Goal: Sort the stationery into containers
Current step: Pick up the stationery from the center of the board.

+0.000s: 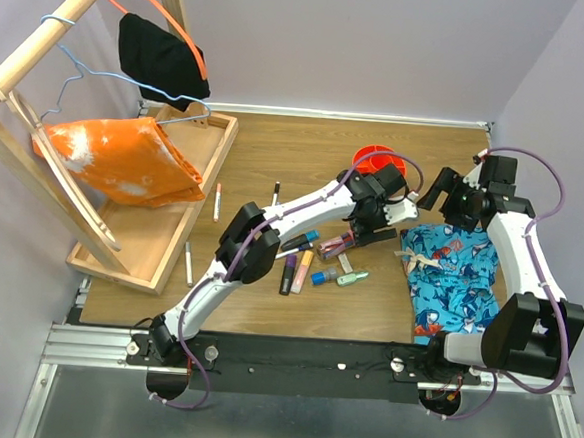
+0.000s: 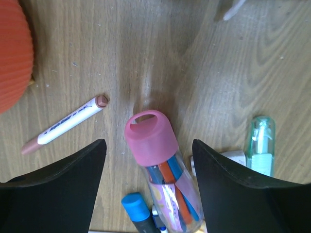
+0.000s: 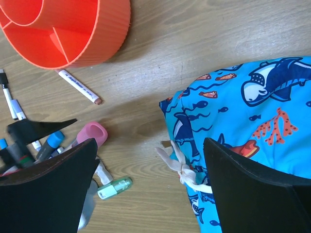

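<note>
my right gripper [image 3: 150,143] hangs with jaws spread wide and nothing between them. the blue fish-print cloth [image 3: 252,111] lies under its right-hand finger. ahead and left of it sits the orange-red pot [image 3: 107,34], ribbed wall, dividers inside. now my left gripper [image 2: 146,145]: jaws wide apart, holding nothing, straddling a clear tube [image 2: 170,189] of pens with a gap either side. the tube's long axis runs almost straight along my reach, pink looped cap pointing away from me. left of the fingers a white pen [image 2: 68,124] lies on a slant near the pot; its blue print is too small to read. to the right, a green-capped piece [image 2: 261,145] lies parallel to the tube. a blue marker cap [image 2: 136,206] sits just beside the tube.
</note>
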Controlling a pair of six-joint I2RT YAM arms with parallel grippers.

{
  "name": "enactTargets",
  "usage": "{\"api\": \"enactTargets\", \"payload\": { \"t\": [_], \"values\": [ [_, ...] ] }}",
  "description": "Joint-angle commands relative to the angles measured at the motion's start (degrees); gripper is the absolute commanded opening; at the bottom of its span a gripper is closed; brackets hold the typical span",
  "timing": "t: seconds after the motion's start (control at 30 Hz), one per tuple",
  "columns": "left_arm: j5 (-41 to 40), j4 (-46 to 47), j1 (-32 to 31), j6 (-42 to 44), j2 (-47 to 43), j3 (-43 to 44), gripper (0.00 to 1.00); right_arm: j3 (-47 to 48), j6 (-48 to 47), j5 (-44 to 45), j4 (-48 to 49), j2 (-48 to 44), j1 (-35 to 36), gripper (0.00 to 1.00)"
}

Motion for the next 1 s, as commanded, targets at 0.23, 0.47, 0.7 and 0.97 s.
{"api": "enactTargets", "payload": {
  "t": [0.23,0.47,0.7,0.97],
  "values": [
    [-3.03,-2.78,1.07,-2.21,3.85,1.50,0.75,0.18,-0.38,-1.12,-0.20,0.61,-0.56,0.97],
    [-1.45,-3.05,1.15,-3.26,4.47,0.54,0.66,0.80,-0.64,-1.47,-0.46,2.28,-0.65,0.97],
    [-1.19,-3.13,1.15,-3.00,4.73,-1.49,0.62,1.85,-1.52,-1.30,-0.99,3.43,-0.65,0.97],
    [4.87,-6.38,1.59,-0.89,0.09,-0.79,0.10,2.64,-2.31,-0.51,-1.17,3.52,-0.65,0.97]
  ]
}}
